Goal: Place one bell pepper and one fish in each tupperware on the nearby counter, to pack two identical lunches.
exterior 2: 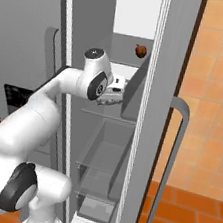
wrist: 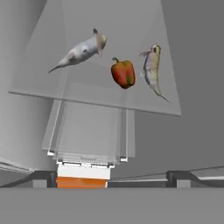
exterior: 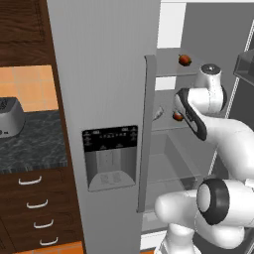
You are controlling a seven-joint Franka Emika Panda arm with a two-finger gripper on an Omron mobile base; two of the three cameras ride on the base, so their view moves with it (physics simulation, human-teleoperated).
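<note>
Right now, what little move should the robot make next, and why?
Probably ease the open claw forward toward the bell pepper on the glass fridge shelf. The pepper lies between two fish, nearly straight ahead, and nothing is held yet.

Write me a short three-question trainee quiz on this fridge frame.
1. True or false: the gripper reaches into the open fridge.
2. How many fish lie on the glass shelf in the hand view?
3. What lies between the left fish and the right fish? A) a bell pepper B) a lunch box C) a toaster

Key
1. True; it is at shelf height, jaws open, holding nothing.
2. Two.
3. A, the bell pepper.
</note>
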